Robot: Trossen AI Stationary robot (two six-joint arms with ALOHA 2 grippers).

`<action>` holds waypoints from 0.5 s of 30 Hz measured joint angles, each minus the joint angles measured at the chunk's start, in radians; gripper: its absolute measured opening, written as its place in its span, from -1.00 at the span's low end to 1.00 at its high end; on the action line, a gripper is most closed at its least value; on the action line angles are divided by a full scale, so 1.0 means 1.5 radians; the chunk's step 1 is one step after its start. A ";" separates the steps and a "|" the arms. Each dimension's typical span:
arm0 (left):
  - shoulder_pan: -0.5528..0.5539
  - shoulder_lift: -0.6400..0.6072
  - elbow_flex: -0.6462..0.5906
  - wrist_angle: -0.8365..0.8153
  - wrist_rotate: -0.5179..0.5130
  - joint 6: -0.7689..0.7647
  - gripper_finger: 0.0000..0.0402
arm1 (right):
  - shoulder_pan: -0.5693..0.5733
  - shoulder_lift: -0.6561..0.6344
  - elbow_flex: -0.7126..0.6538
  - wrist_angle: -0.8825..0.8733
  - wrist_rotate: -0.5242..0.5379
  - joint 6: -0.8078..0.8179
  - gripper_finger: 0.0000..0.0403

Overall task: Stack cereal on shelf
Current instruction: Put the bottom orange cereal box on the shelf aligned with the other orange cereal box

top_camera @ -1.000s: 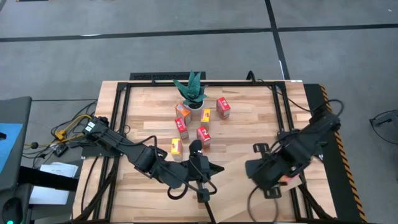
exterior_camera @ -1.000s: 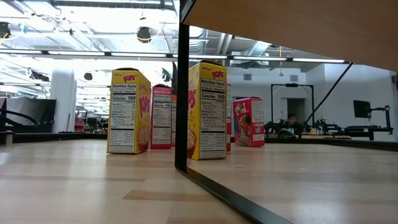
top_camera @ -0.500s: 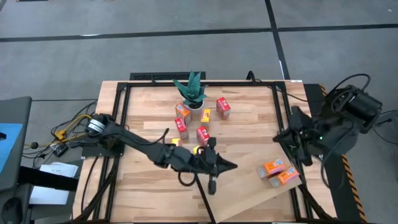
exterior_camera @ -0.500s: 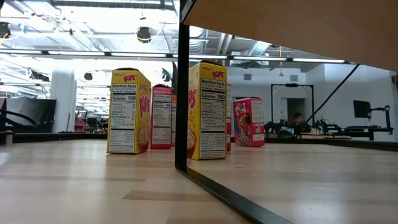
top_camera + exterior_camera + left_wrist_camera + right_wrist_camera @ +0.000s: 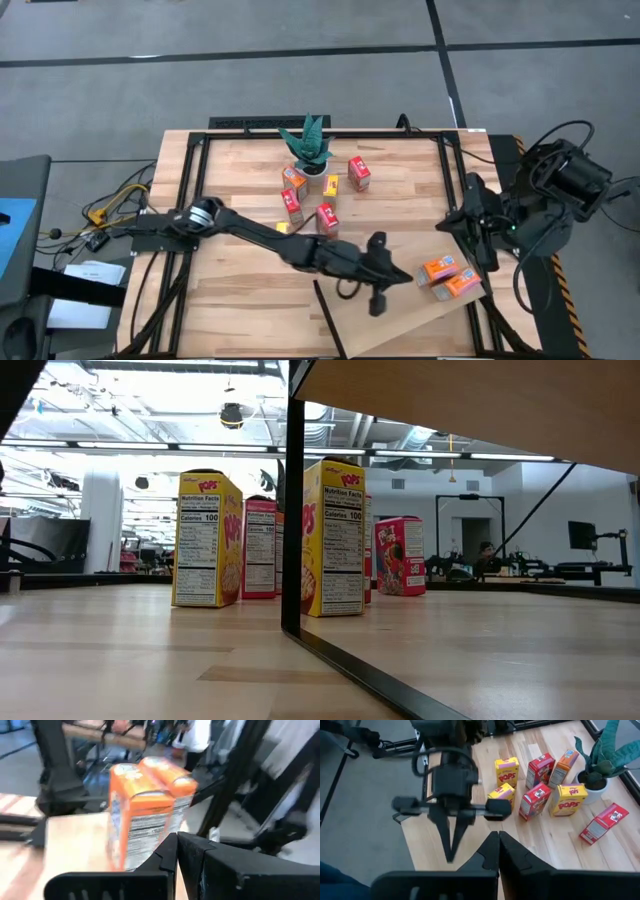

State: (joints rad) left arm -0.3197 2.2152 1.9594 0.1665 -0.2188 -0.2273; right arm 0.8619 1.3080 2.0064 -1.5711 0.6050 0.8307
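My left claw (image 5: 398,279) is closed on nothing, stretched across the near middle of the surface (image 5: 240,290) over the pale shelf board (image 5: 400,315), its tip pointing right at two orange cereal boxes (image 5: 447,277). Those two sit side by side on the shelf's right end, just beyond the tip, not touching it. My right claw (image 5: 497,842) is also pinched shut and empty, raised at the right edge, just beyond the orange pair. Farther back at centre, a cluster of red and yellow cereal boxes (image 5: 325,217) stands on the planked surface around a potted plant (image 5: 308,148), well apart from both claws.
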 joint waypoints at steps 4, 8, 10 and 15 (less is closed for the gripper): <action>0.000 0.070 0.127 -0.094 0.008 0.016 -1.00 | 0.008 0.003 0.000 0.000 0.000 0.000 -0.93; 0.005 0.125 0.223 -0.171 0.006 0.022 -1.00 | 0.018 0.005 0.000 0.000 -0.001 0.000 -0.91; 0.008 0.135 0.250 -0.180 0.001 0.028 -1.00 | 0.023 0.005 0.000 0.000 -0.001 0.001 -0.89; 0.016 0.139 0.258 -0.208 -0.038 0.030 -1.00 | 0.027 0.004 0.000 0.000 -0.003 0.004 -0.91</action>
State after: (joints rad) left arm -0.2959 2.4240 2.3466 -0.1451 -0.2766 -0.1828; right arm 0.9024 1.3148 2.0064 -1.5710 0.5998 0.8368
